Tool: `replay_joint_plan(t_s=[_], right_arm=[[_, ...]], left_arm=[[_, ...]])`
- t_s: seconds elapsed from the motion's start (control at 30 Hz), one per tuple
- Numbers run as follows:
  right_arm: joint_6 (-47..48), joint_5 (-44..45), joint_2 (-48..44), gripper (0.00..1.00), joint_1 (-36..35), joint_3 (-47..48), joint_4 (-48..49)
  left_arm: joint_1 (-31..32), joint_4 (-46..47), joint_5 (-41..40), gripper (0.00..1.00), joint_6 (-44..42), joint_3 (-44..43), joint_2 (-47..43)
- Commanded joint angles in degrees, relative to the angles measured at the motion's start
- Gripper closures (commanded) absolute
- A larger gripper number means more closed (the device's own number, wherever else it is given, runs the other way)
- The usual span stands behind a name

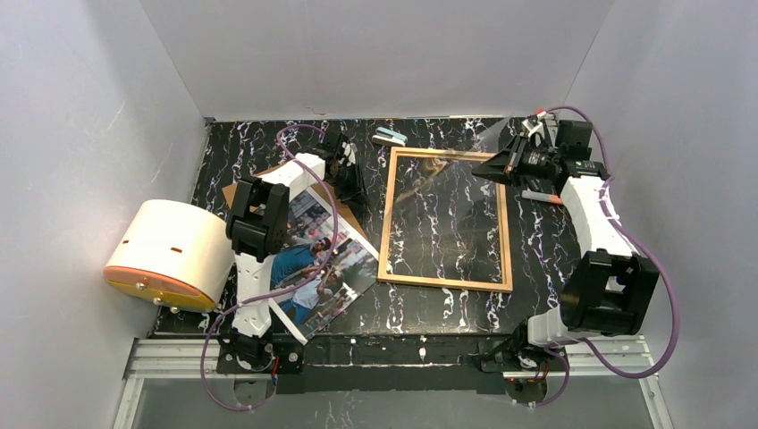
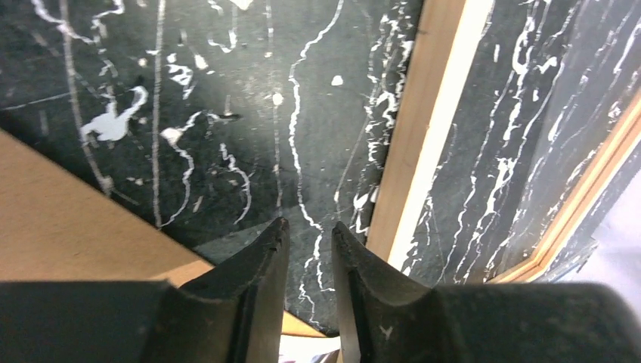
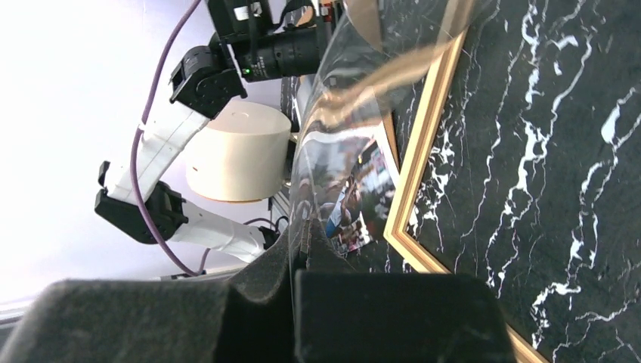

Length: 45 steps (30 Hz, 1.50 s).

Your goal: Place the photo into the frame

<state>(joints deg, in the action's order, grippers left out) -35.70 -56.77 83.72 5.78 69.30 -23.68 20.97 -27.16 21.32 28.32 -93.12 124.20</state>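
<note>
The right hand [image 3: 293,261] is clamped on the edge of a clear pane [image 3: 340,113], which rises tilted above the light-wood frame [image 3: 423,144] lying on the black marbled worktop [image 3: 544,151]. The photo [image 3: 355,197] shows through the pane. Behind it are a cream cylinder [image 3: 234,151] and the left arm [image 3: 166,144].

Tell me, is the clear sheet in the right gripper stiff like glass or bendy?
Probably bendy plastic: the clear sheet curves visibly above the right gripper. Likely light, since a pinch at one edge holds it up. Its glossy surface could slip in the grip.
</note>
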Motion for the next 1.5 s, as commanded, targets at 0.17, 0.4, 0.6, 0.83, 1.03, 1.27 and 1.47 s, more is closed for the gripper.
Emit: replay_joint_plan(t_s=[0.17, 0.4, 0.6, 0.83, 1.03, 1.27, 1.47], right_arm=[[8.68, -4.04, 0.9, 0.99, -9.09, 3.17, 4.01], [16.41, -0.38, -3.17, 0.99, -11.77, 0.01, 7.51], [9.34, 9.37, -0.35, 0.98, -8.76, -8.77, 3.99], [8.57, 14.31, 2.4, 0.97, -4.06, -13.28, 4.22], [11.31, 14.63, 4.39, 0.99, -2.43, -14.64, 5.73], [13.34, 14.39, 4.16, 0.99, -0.56, -15.06, 4.76], [19.46, 13.23, 5.53, 0.99, 1.0, -12.46, -1.56]], left_arm=[[0.47, 1.5, -1.05, 0.68, 1.89, -1.35, 0.0], [-0.27, -3.33, -13.29, 0.68, 4.18, -1.17, 0.18], [-1.9, -2.47, -11.5, 0.68, 5.16, 0.74, 0.13], [-1.9, -0.34, -6.39, 0.66, 4.99, 0.59, 0.86], [-1.9, 3.48, 0.76, 0.52, 5.76, 1.09, 1.6], [-1.77, 7.71, 7.3, 0.43, 6.83, 1.74, 3.19], [-1.38, 8.32, 9.01, 0.46, 7.26, 0.85, 4.64]])
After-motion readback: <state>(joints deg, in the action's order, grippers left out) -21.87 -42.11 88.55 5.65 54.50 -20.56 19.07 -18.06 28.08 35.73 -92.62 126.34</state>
